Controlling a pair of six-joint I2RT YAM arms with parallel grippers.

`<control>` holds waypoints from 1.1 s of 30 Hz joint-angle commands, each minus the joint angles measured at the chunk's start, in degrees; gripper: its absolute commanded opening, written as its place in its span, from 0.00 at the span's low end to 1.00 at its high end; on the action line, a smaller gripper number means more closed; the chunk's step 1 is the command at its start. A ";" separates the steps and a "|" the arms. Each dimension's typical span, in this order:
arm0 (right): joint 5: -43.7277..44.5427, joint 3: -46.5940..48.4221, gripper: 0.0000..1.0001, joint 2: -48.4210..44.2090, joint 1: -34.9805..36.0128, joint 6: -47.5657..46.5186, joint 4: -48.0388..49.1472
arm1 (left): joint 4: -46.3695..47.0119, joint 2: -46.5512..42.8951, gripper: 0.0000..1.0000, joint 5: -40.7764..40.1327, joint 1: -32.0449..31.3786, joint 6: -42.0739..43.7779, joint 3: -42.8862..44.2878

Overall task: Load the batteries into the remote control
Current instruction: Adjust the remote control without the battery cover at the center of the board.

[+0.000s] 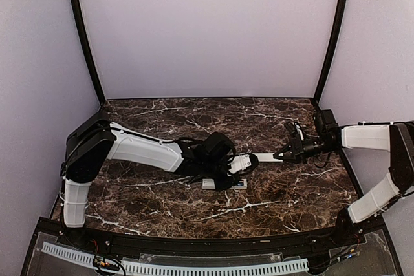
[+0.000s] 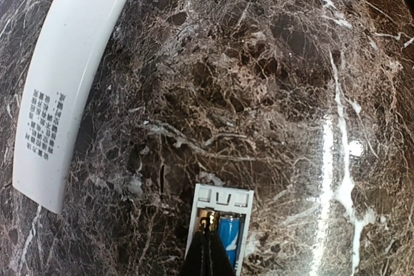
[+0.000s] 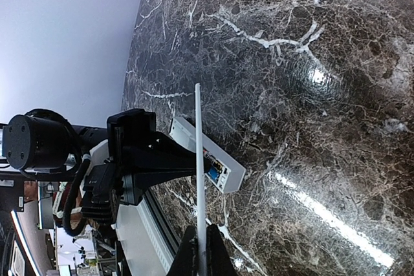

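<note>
The remote control (image 1: 213, 184) lies face down mid-table with its battery bay (image 2: 222, 208) open. One blue battery (image 2: 229, 237) sits in the bay's right slot. My left gripper (image 2: 207, 229) is shut, and its tips press on a second battery, gold at its end, in the left slot; the part that lies under them is hidden. In the top view the left gripper (image 1: 228, 176) hangs right over the remote. My right gripper (image 1: 281, 156) is shut on the thin white battery cover (image 1: 260, 158), held above the table. The cover shows edge-on (image 3: 198, 159) in the right wrist view, above the remote control (image 3: 223, 171).
The cover (image 2: 65, 82) hangs beside the left gripper, its printed side showing. Dark marble table (image 1: 162, 211) stretches all round, with purple walls behind and a black rail (image 1: 194, 244) along the near edge.
</note>
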 commanded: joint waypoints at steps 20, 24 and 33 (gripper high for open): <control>-0.34 -0.58 0.00 -0.94 -0.80 -1.02 0.47 | -0.91 -0.91 0.00 -0.97 -2.23 1.38 1.17; -0.49 -0.54 0.00 -0.84 -0.80 -1.04 0.67 | -0.43 0.32 0.00 -2.09 -2.14 1.43 -0.54; -0.60 -0.41 0.00 -1.40 -0.95 -1.02 0.52 | -2.46 1.81 0.00 -1.02 -1.81 -0.13 -1.28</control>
